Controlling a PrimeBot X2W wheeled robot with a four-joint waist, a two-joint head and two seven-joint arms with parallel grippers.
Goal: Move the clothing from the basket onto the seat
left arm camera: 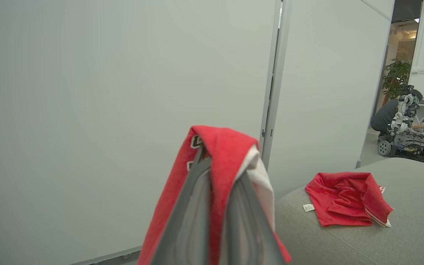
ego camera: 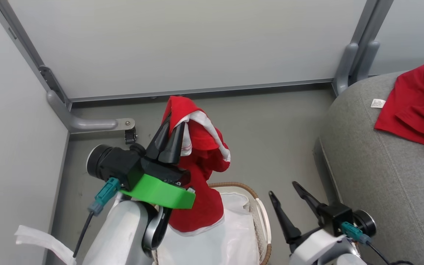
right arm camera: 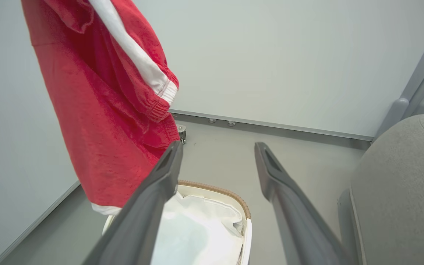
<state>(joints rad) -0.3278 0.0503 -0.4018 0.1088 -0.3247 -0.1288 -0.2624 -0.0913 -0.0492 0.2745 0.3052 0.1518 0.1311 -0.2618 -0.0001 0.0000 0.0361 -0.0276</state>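
Bright red, the lifted garment [ego camera: 201,206] is shown clamped between the closed fingers of the left hand [ego camera: 175,126] and draped over their tips. A broad white stripe runs down one side to a gathered cuff, and the lower hem is edged in white. In the left wrist view the cloth [left arm camera: 226,147] is folded over both fingers, with a white band to the right. The hem is seen hanging over the left part of the basket [ego camera: 245,188], an oval white tub with a brown woven rim, standing on the grey floor [ego camera: 271,129] and lined with a crumpled white liner sheet [ego camera: 215,235]. To the right of the basket, the right hand [ego camera: 283,188] is held with its two dark fingers spread apart and nothing between them. At the far right, the seat [ego camera: 374,176], a rounded grey woven cushion, is shown carrying a second garment [ego camera: 414,106], crumpled and red. A small white label [ego camera: 377,103] lies at its left edge.
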